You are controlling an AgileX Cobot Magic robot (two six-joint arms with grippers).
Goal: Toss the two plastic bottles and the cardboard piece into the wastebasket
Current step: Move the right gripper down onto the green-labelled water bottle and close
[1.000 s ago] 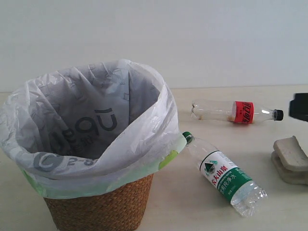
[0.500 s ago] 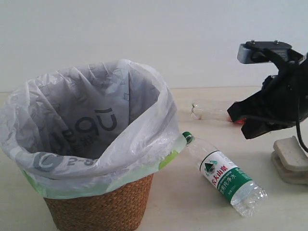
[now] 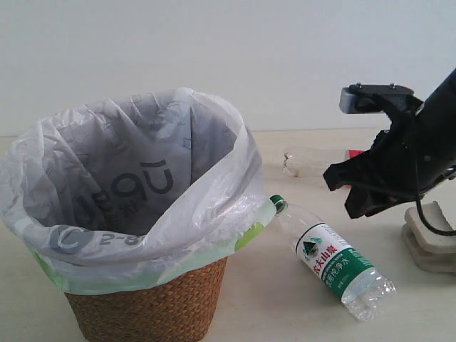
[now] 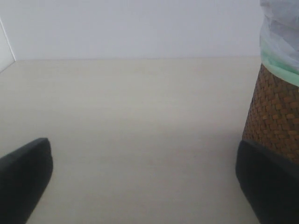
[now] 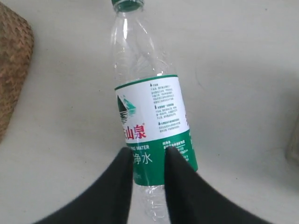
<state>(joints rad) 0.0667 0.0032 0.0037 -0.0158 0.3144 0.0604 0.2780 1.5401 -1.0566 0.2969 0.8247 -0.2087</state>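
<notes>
The green-label bottle (image 3: 333, 265) lies on the table, its green cap toward the wastebasket (image 3: 149, 306). My right gripper (image 3: 347, 194) hovers above and just behind it. In the right wrist view the black fingertips (image 5: 126, 161) stand narrowly apart over the bottle's label (image 5: 152, 116), gripper (image 5: 148, 156) open and empty. The red-label bottle (image 3: 306, 162) lies behind the arm, mostly hidden. The cardboard piece (image 3: 431, 239) rests at the far right, partly covered by the arm. My left gripper (image 4: 145, 170) is wide open over bare table beside the wicker wastebasket (image 4: 273, 116).
The white bag liner (image 3: 128, 178) billows wide over the basket's rim and overhangs toward the green cap. A pale wall (image 3: 228, 50) stands behind the table.
My right arm has swung in from the right edge, moving left and lower, and now covers most of the red-label bottle. Bottles, cardboard and basket have not moved.
</notes>
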